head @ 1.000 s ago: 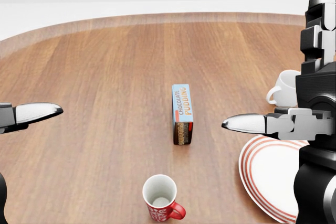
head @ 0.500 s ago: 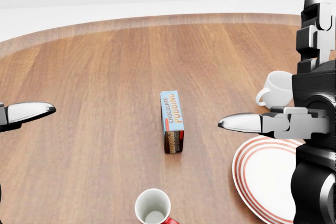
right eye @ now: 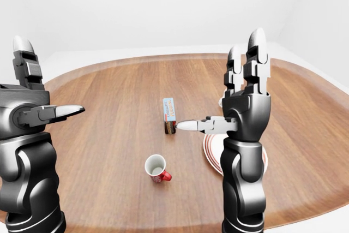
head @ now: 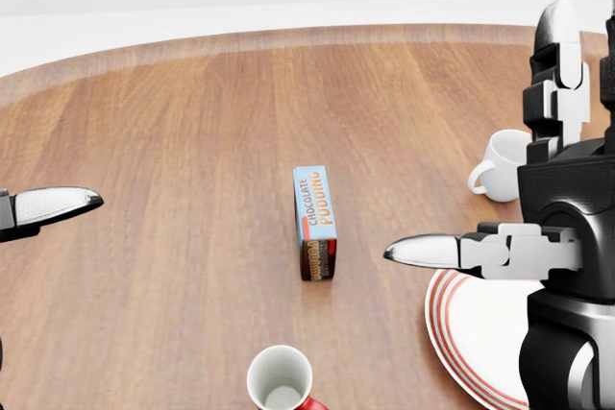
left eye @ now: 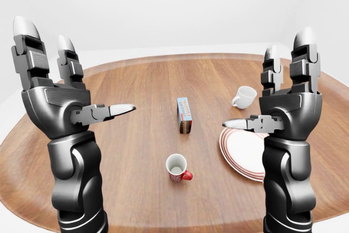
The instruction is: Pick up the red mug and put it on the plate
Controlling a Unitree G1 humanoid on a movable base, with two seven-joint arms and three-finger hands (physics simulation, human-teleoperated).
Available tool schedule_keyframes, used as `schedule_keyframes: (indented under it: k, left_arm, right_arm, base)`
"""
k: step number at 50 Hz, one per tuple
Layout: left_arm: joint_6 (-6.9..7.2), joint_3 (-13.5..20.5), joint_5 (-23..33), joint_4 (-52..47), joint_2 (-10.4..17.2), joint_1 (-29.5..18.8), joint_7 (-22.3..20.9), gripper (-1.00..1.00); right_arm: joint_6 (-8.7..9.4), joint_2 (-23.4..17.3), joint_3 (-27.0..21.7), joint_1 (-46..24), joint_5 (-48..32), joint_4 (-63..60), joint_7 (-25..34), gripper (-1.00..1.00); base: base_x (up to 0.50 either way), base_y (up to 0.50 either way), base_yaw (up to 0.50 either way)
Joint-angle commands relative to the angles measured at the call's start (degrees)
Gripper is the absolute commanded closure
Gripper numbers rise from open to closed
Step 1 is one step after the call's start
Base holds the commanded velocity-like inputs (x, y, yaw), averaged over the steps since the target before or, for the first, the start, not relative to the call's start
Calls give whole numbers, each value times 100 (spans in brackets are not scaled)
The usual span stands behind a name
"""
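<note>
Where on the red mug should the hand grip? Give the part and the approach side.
Probably the mug body, not the handle. It stands upright, mouth up, its handle pointing toward the left-eye view's right, at the plate. The open right hand could come down from that side, fingers round the wall clear of the small handle.

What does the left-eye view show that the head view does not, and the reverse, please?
Only the left-eye view shows the whole left hand, open fingers upright, the whole small red mug with its handle, and more of the round wooden table's outline. Only the head view makes the blue pudding box lettering readable. Both share the open right hand, the red-rimmed white plate, the white cup, and the box.
</note>
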Motion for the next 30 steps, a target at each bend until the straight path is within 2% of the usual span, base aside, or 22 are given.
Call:
schedule_keyframes:
  k: [1,14,30]
  left_arm:
    - [0,-1,4,-21,-2,0,-1,-100]
    - [0,5,8,-40,-6,21,-4,-100]
    - [0,9,-4,-81,-10,38,-6,-100]
  right_arm:
    - [0,188,398,373,-142,-134,127,-100]
    - [0,384,1354,986,-488,-202,381,-100]
    - [0,308,1812,1077,-1182,70,634,-100]
  base:
    - [0,0,0]
    - [0,0,0]
    - [0,0,0]
